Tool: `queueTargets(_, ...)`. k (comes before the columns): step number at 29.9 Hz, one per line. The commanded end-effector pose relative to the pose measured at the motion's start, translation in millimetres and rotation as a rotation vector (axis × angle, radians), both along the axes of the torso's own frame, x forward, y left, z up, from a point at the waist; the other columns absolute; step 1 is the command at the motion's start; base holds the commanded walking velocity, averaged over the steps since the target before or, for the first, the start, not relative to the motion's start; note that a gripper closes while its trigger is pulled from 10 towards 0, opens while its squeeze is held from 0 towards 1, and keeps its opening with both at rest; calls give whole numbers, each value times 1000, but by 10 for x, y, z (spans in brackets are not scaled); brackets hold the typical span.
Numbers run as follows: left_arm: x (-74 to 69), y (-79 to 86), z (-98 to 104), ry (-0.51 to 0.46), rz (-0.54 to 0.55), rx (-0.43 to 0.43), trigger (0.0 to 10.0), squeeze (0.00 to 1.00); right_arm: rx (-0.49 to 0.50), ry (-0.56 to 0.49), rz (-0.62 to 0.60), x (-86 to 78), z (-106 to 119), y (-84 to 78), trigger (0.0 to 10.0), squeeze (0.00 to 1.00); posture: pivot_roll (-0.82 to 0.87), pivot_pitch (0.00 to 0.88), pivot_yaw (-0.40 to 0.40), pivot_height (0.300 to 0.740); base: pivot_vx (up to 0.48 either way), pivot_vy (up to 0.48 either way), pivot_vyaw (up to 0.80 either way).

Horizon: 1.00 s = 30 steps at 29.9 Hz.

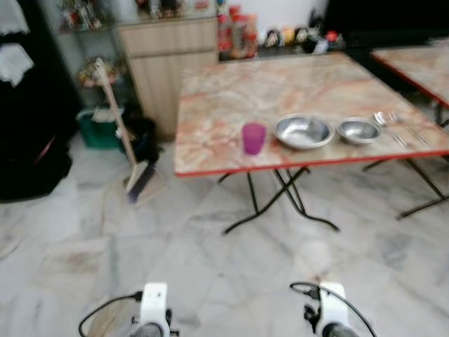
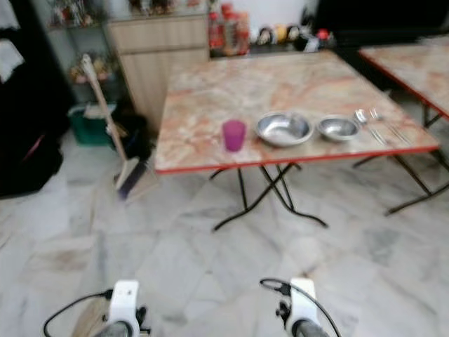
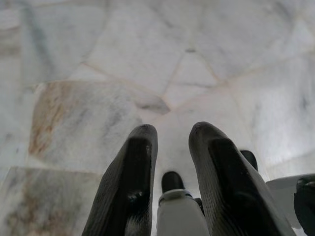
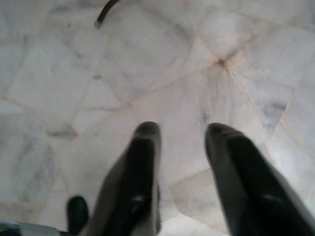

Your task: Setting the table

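You see both grippers, left gripper (image 3: 170,135) and right gripper (image 4: 179,132), fingers spread, empty, over floor (image 1: 210,267); cup (image 1: 253,137), bowls and cutlery lie far ahead on the table (image 1: 231,98).

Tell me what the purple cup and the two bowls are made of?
The cup looks like plastic: see-through purple with a soft, dull shine. The big bowl and small bowl look like metal, probably steel: silvery grey with bright glints. The picture is blurry, so this is a guess.
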<state>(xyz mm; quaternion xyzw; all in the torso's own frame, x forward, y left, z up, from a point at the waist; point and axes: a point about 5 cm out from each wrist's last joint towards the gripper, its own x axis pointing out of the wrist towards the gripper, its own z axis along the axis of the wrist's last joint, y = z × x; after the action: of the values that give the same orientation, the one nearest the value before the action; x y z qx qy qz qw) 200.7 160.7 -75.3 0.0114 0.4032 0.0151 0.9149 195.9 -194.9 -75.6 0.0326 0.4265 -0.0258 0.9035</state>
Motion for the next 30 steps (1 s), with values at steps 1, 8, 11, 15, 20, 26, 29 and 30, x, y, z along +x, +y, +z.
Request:
queueTargets(1, -29, 64, -15, 18, 0, 19, 10000, 0, 14, 0, 16, 11, -6, 81, 10000, 0, -147, 0, 23, 740, 0, 0, -750)
queueTargets(8, -18, 69, -9, 17, -8, 23, 10000, 0, 19, -3, 9, 10, -7, 94, 10000, 0, -149, 0, 31, 740, 0, 0, -749)
queueTargets(11, -16, 71, -9, 18, -16, 27, 10000, 0, 16, -11, 10, 15, -3, 98, 10000, 0, -149, 0, 33, 740, 0, 0, 0)
queueTargets(15, -8, 76, -4, 18, -14, 28, 10000, 0, 23, -14, 2, 18, -3, 109, 10000, 0, -143, 0, 34, 740, 0, 0, 0)
queueTargets(20, 1, 85, -1, 20, -18, 40, 10000, 0, 26, -17, 7, 30, 2, 127, 10000, 0, -139, 0, 33, 740, 0, 0, 0)
queueTargets(26, 4, 97, 0, 26, -10, 48, 10000, 0, 5, -33, 34, 54, 17, 133, 10000, 0, -133, 0, 31, 740, 164, 0, 272)
queueTargets(29, 8, 101, 2, 27, -3, 45, 10000, 0, 8, -28, 26, 53, 15, 133, 10000, 0, -130, 0, 30, 740, 246, 0, 427)
queueTargets(30, 8, 101, 2, 27, -3, 45, 10000, 0, 8, -28, 26, 53, 15, 133, 10000, 0, -130, 0, 30, 740, 247, 0, 0)
